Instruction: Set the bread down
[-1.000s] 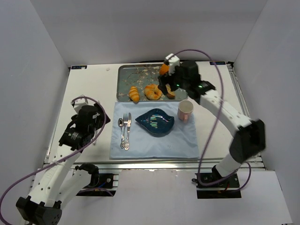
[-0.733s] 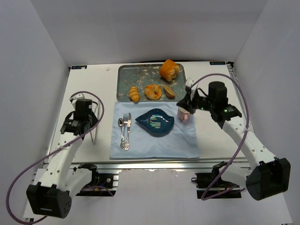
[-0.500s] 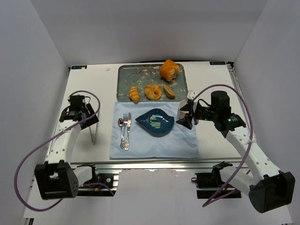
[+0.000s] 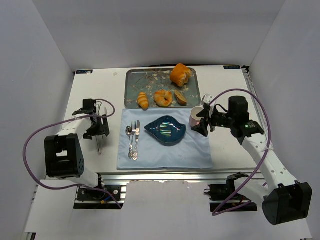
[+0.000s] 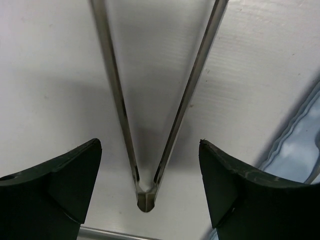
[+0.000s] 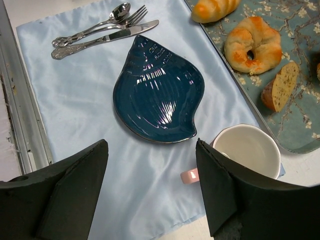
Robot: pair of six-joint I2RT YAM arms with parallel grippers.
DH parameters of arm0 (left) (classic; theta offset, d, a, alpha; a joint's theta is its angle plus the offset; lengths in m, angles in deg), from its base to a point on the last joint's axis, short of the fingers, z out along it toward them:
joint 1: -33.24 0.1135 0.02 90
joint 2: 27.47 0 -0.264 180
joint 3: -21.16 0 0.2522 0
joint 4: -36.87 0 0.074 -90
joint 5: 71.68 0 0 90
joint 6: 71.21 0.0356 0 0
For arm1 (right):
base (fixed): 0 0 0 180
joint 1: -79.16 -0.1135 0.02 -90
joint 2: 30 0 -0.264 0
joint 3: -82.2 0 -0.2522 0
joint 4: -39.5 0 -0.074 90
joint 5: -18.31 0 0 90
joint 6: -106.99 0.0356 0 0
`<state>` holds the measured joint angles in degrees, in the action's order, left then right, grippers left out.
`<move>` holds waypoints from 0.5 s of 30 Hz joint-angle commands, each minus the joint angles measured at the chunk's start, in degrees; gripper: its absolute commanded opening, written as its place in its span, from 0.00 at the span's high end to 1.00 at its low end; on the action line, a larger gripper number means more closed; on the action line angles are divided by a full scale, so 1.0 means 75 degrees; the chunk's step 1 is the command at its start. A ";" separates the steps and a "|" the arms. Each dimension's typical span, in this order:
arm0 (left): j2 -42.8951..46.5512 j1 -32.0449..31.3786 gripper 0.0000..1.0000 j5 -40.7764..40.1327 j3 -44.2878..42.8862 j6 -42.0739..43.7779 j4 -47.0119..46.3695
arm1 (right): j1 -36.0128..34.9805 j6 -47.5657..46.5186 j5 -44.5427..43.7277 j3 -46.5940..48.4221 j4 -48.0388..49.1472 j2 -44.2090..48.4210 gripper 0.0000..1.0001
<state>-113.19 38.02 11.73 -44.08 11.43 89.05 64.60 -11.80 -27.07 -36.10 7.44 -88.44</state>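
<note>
Several breads lie on the patterned tray: a big orange loaf, a small roll, a ring-shaped bun and a cut slice. The right wrist view shows the roll, bun and slice too. My right gripper hangs open and empty over the mat beside the cup; in its own view the gripper has nothing between its fingers. My left gripper stands open over metal tongs, whose hinge end lies between the fingers untouched.
A dark blue shell-shaped plate sits mid-mat on the pale blue cloth, with a spoon, fork and knife to its left. The cup stands at the right finger's side. White walls enclose the table.
My right gripper has left the tray, come back toward me and settled by the cup. My left arm has turned its gripper and brought it down over the tongs.
</note>
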 commanded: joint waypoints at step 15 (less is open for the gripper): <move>-0.1368 0.0347 0.56 0.1347 0.0115 0.0383 -0.1138 | 0.0419 0.0453 0.0414 0.0252 0.0226 0.0022 0.24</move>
<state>-120.27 39.61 17.30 -44.15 14.60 80.98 67.15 -9.75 -25.76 -36.06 7.50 -89.00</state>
